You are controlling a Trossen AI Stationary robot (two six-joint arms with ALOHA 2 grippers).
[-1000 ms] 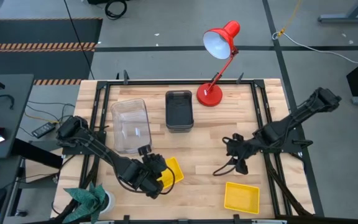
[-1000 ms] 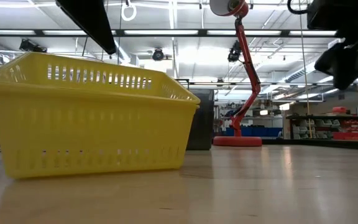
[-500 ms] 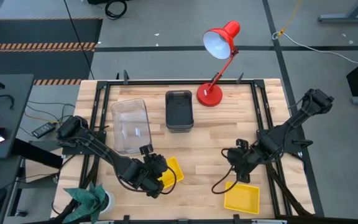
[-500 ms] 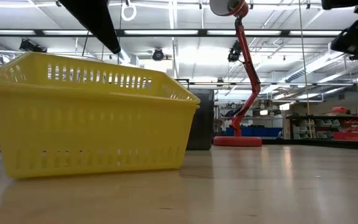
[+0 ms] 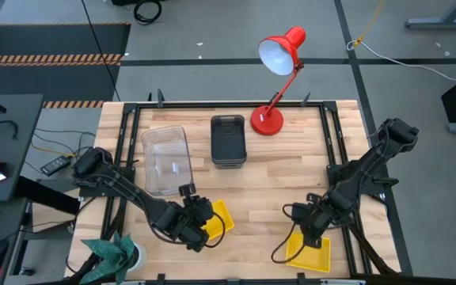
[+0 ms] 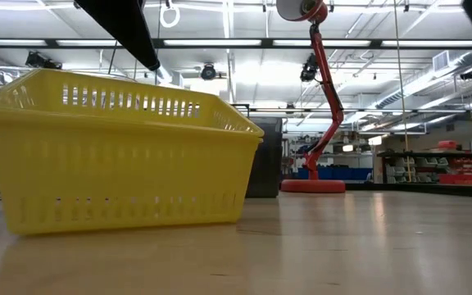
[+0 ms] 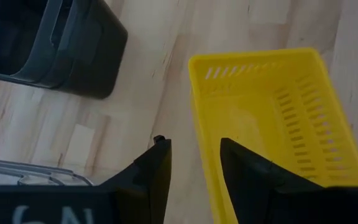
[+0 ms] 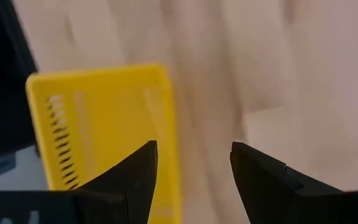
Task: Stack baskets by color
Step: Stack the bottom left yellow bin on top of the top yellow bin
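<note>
Left gripper [image 5: 199, 224] low in the lower-left part of the high view, at the near-left edge of a yellow basket [image 5: 217, 218]. In the left wrist view, fingers [image 7: 156, 165] apart, straddling the left wall of that yellow basket [image 7: 272, 118]: one finger outside over bare wood, the other inside the rim; not clamped on the wall, a gap visible on either side. Same basket filling the left half of the low view [image 6: 113, 152], with the dark arm slanting in above it.

Right gripper [image 5: 307, 231] in the lower right of the high view, over the upper-left corner of the second yellow basket [image 5: 311, 253]. In the right wrist view, fingers [image 8: 135, 171] spread wide, nothing between them, the long edge of that yellow basket [image 8: 104, 124] running up between the two fingertips, bare table [image 8: 260, 74] to the right.

Further out, in the upper-middle of the high view: clear baskets [image 5: 165, 161] left of centre, dark grey baskets [image 5: 228, 141] just right of them, close but apart. Red desk lamp [image 5: 275, 75] at the far edge, base just beside the grey stack, head out past the table. Green potted plant [image 5: 113, 253] at the bottom-left corner.
</note>
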